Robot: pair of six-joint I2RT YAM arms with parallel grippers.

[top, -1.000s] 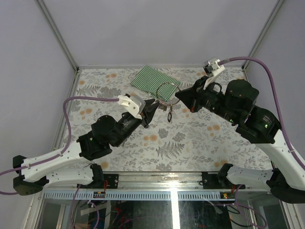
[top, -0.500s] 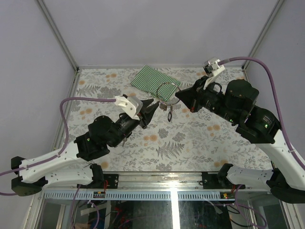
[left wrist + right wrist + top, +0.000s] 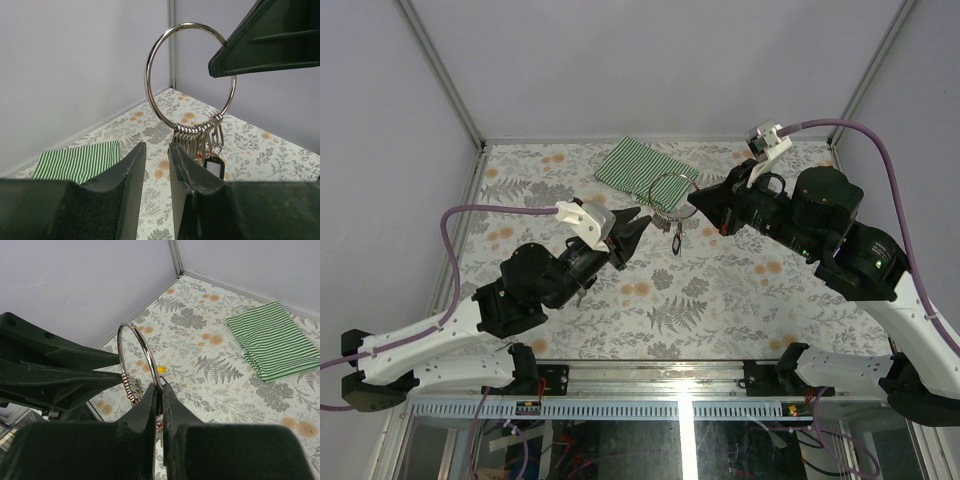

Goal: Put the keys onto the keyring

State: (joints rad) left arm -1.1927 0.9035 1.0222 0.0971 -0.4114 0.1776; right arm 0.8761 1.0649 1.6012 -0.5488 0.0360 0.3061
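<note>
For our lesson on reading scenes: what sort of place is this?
Probably a robotics lab cell: left arm and right arm bolted at a table edge, plain grey panels in a metal frame around it.

The keyring [image 3: 194, 136] is glossy polished metal, the striped cloth [image 3: 75, 161] matt fabric, the floral table top [image 3: 720, 292] matt
</note>
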